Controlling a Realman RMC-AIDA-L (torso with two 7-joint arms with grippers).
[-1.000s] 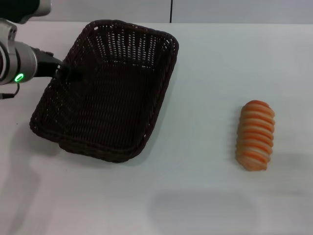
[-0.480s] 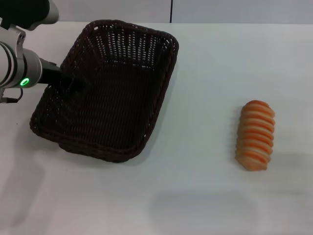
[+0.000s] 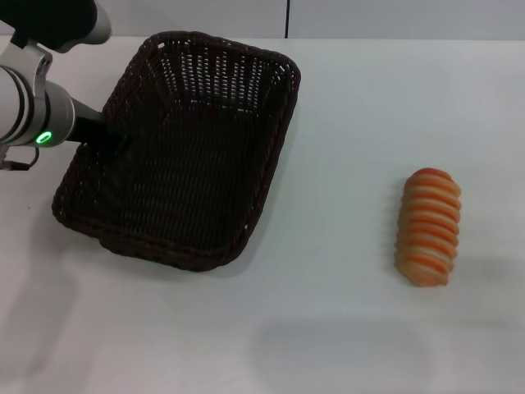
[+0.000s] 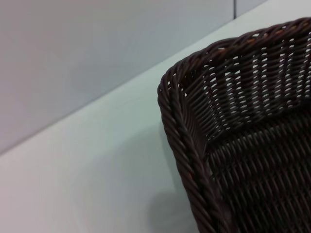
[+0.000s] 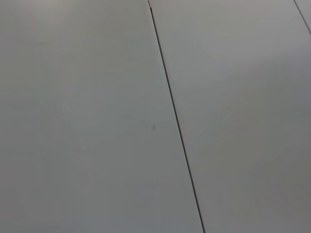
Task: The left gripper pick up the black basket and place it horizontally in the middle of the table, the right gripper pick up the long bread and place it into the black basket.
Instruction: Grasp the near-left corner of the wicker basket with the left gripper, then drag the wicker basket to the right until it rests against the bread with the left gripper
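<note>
Basket point(image 3: 184, 148) lying skewed at table's point(image 3: 328, 328) left, left gripper point(image 3: 111, 138) at its left rim, still closing on wicker, fingers hard to make out. Bread point(image 3: 428, 227) well apart, at right. Right gripper out of sight.

Dark brown-black woven wicker basket point(image 3: 184, 152) with pale gaps in its openwork sides; orange-brown bread point(image 3: 428, 227) banded with cream stripes; plain white tabletop point(image 3: 344, 328).

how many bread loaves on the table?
1. The long bread lies on the table, on the robot's right, well apart from the black basket. Nothing shows inside the basket.
</note>
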